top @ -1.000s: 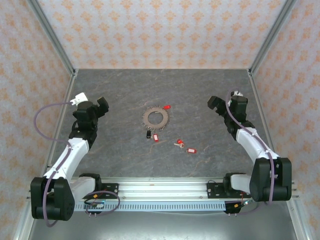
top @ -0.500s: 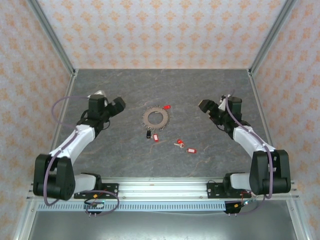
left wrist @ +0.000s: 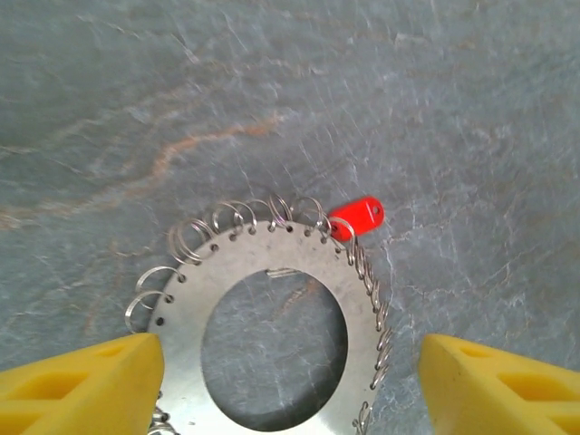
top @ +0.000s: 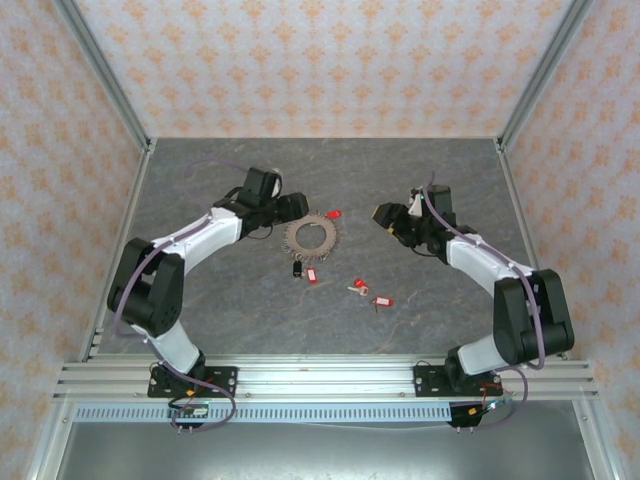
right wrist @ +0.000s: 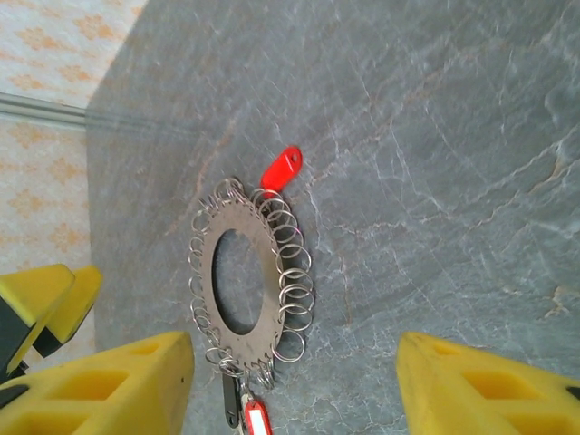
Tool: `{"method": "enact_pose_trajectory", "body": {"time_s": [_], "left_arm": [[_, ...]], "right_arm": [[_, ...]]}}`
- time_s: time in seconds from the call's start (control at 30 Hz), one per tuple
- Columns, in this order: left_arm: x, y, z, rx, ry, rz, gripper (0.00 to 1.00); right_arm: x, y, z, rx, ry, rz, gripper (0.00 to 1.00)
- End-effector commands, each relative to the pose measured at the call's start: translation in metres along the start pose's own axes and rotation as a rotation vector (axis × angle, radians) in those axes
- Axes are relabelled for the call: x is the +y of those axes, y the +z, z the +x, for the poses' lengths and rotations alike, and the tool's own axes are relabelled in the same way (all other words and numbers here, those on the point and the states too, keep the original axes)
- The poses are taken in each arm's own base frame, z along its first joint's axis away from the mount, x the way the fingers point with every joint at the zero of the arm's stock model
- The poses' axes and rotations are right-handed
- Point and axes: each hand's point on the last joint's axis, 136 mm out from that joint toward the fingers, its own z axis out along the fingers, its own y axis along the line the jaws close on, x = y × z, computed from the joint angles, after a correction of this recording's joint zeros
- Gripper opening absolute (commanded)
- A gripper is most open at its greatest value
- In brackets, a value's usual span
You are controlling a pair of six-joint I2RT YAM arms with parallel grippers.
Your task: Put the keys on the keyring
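The keyring, a flat grey metal disc with a big hole and a fringe of small wire rings, lies mid-table. One red-tagged key sits at its far edge. A black tag and a red tag hang at its near edge. Two loose red-tagged keys lie to the near right. My left gripper hovers open at the ring's left, its yellow fingers straddling the keyring. My right gripper is open to the right, facing the keyring and the red tag.
The grey stone-patterned tabletop is bounded by patterned walls and metal frame posts. In the right wrist view the left gripper's yellow fingers show beyond the ring. An aluminium rail runs along the near edge.
Both arms have swung inward from the table's sides to the keyring, the left now right beside it. Keyring and keys have not moved.
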Motion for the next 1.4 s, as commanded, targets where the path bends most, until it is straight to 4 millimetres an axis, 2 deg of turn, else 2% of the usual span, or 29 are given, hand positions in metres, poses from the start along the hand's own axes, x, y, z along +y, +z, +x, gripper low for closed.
{"method": "enact_pose_trajectory", "body": {"time_s": [0.0, 0.2, 0.33, 0.5, 0.7, 0.77, 0.9, 1.07, 1.13, 1.2, 1.37], "left_arm": [[0.006, 0.007, 0.015, 0.079, 0.049, -0.094, 0.67], [0.022, 0.026, 0.034, 0.144, 0.037, -0.148, 0.63], [0.028, 0.035, 0.039, 0.166, 0.054, -0.164, 0.61], [0.034, 0.041, 0.045, 0.194, 0.067, -0.182, 0.56], [0.052, 0.039, 0.052, 0.193, 0.085, -0.257, 0.56], [0.052, 0.041, 0.055, 0.201, 0.082, -0.241, 0.51], [0.048, 0.048, 0.061, 0.225, 0.082, -0.210, 0.40], [0.051, 0.049, 0.063, 0.227, 0.094, -0.211, 0.36], [0.049, 0.049, 0.064, 0.231, 0.104, -0.202, 0.31], [0.057, 0.057, 0.073, 0.257, 0.106, -0.222, 0.30], [0.059, 0.066, 0.082, 0.293, 0.109, -0.208, 0.28]], "right_arm": [[0.012, 0.010, 0.001, 0.023, -0.004, 0.000, 0.58], [0.025, 0.039, 0.024, 0.110, -0.020, -0.019, 0.57], [0.031, 0.059, 0.030, 0.157, -0.024, -0.032, 0.56], [0.030, 0.081, 0.025, 0.183, -0.050, -0.004, 0.54], [0.028, 0.106, 0.022, 0.262, -0.081, 0.028, 0.49], [0.023, 0.113, 0.021, 0.268, -0.077, 0.047, 0.49], [0.025, 0.129, 0.023, 0.319, -0.101, 0.046, 0.47], [0.021, 0.137, 0.033, 0.405, -0.131, 0.052, 0.44], [0.017, 0.139, 0.037, 0.424, -0.141, 0.059, 0.44], [0.012, 0.141, 0.039, 0.438, -0.154, 0.067, 0.44], [0.024, 0.139, 0.050, 0.497, -0.162, -0.013, 0.42]]}}
